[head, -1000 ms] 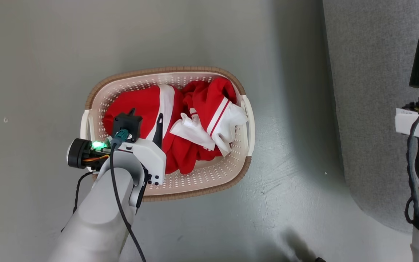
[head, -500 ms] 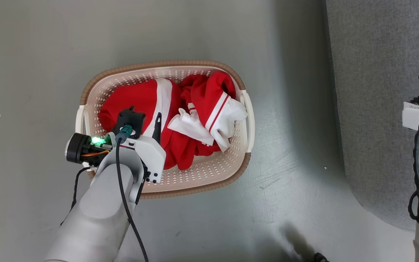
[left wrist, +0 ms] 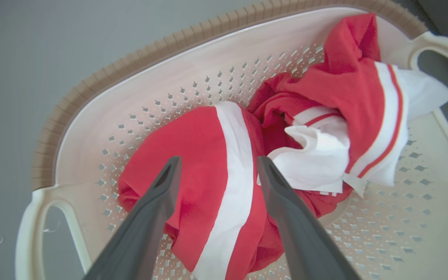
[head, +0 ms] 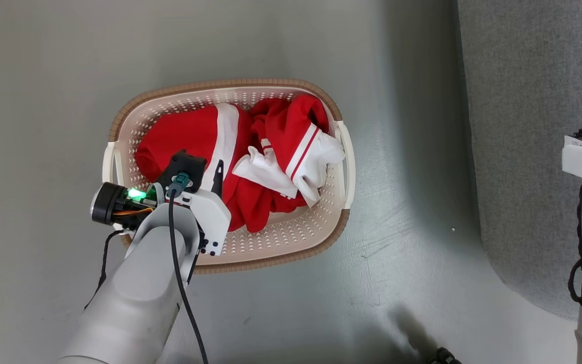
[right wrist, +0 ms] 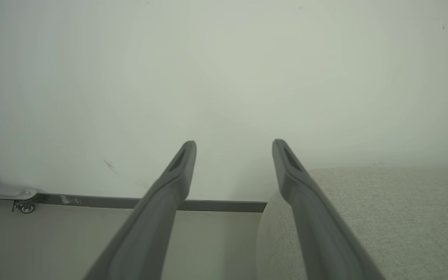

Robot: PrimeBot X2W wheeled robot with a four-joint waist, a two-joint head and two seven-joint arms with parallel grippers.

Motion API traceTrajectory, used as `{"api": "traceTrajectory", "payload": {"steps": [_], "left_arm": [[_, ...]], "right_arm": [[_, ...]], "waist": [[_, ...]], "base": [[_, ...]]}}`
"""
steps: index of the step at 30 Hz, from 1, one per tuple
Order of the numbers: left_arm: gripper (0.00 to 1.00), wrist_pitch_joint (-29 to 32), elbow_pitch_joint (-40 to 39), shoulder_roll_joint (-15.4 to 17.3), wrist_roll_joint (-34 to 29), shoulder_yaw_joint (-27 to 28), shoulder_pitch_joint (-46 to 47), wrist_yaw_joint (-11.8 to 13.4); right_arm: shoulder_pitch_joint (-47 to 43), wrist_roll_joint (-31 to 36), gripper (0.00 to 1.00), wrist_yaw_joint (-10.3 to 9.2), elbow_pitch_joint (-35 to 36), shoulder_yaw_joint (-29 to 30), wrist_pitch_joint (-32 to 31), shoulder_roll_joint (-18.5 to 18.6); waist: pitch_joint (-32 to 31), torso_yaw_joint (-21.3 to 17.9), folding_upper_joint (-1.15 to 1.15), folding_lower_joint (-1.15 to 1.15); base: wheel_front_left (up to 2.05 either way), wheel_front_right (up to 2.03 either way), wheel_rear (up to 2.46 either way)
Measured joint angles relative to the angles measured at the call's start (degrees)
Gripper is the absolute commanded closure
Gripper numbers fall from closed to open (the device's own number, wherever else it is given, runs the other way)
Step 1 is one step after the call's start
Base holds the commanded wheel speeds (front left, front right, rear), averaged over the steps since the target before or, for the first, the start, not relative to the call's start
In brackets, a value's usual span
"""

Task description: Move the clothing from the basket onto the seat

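Firstly, the pale left forearm [head: 139, 293] rises from the bottom of the head view and crosses the near rim of the basket [head: 230, 83]. The left gripper [left wrist: 219, 160] points down into the basket, its fingers spread wide with nothing clasped. The tips stand on either side of a white band in the clothing [head: 190, 131]; whether they touch the cloth cannot be told. The clothing, red with white panels and striped trim, lies heaped wholly inside the basket, and one white cuff rests against the wall by the right handle. The basket stands on the grey floor [head: 271, 40]. To its right, a strip of floor apart, is the grey seat [head: 518, 126], bare of clothing where it shows. The right gripper [right wrist: 234, 143] is held above the seat's edge, fingers parted and empty, facing a pale wall [right wrist: 224, 58] with a dark baseboard [right wrist: 91, 201].
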State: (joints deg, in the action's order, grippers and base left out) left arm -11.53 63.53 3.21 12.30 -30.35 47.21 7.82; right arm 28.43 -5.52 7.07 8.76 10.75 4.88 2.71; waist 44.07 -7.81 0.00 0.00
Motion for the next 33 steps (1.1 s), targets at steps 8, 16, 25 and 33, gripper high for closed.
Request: {"api": "traceTrajectory", "payload": {"steps": [8, 16, 25, 33], "left_arm": [[0.0, 0.7, 1.5, 0.0, 0.0, -0.3, 0.3, 0.2], [0.0, 0.7, 2.2, -0.2, 0.0, -0.4, 1.3, 0.2], [0.0, 1.8, 3.8, -0.2, 0.0, -0.5, 2.7, 0.3], [0.0, 2.4, 4.8, -0.2, 0.0, -0.4, 3.6, 1.3]], "right_arm": [[0.0, 0.0, 0.0, 0.0, 1.1, -0.3, 0.0, 0.0], [0.0, 0.0, 0.0, 0.0, 2.1, -0.2, 0.0, 0.0], [0.1, 0.0, 0.0, 0.0, 2.6, -0.1, 0.0, 0.0], [0.1, 0.0, 0.0, 0.0, 3.8, 0.3, 0.0, 0.0]], "waist": [[0.9, -0.1, 0.0, 0.0], [2.0, -0.2, 0.0, 0.0], [3.2, -0.6, 0.0, 0.0], [4.2, -0.8, 0.0, 0.0]], "base": [[0.0, 0.0, 0.0], [0.0, 0.0, 0.0], [0.0, 0.0, 0.0], [0.0, 0.0, 0.0]]}}
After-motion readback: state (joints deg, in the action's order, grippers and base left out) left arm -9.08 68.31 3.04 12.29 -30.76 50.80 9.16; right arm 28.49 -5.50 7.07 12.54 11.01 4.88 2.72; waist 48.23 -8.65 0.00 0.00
